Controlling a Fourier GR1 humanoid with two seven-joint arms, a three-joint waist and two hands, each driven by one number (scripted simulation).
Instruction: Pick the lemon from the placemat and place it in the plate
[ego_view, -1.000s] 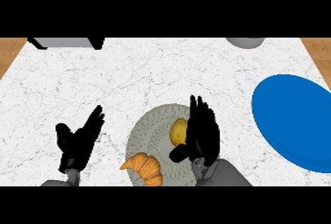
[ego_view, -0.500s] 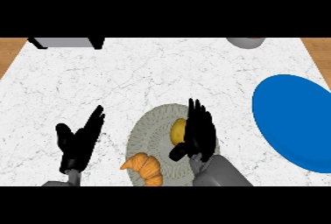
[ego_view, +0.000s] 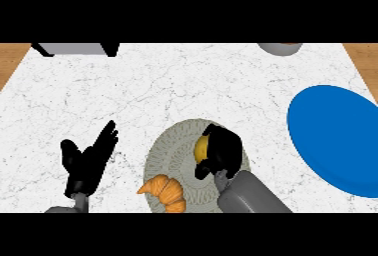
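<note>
A yellow lemon (ego_view: 200, 147) lies on the round grey placemat (ego_view: 169, 152) near the counter's front edge. My right hand (ego_view: 222, 153) covers the lemon's right side, with its fingers and thumb curled round the fruit. Only the lemon's left part shows. The blue plate (ego_view: 336, 135) lies flat to the right, apart from the placemat, partly cut off by the view's right edge. My left hand (ego_view: 87, 160) stays open at the lower left, fingers up, resting.
An orange croissant (ego_view: 166, 192) lies on the placemat's front part, just left of my right forearm. A grey box (ego_view: 74, 48) stands at the far left edge of the white marble counter. A grey bowl (ego_view: 280, 48) sits at the far right.
My right hand's fingers have curled down from straight and closed round the lemon. The left hand has not moved.
</note>
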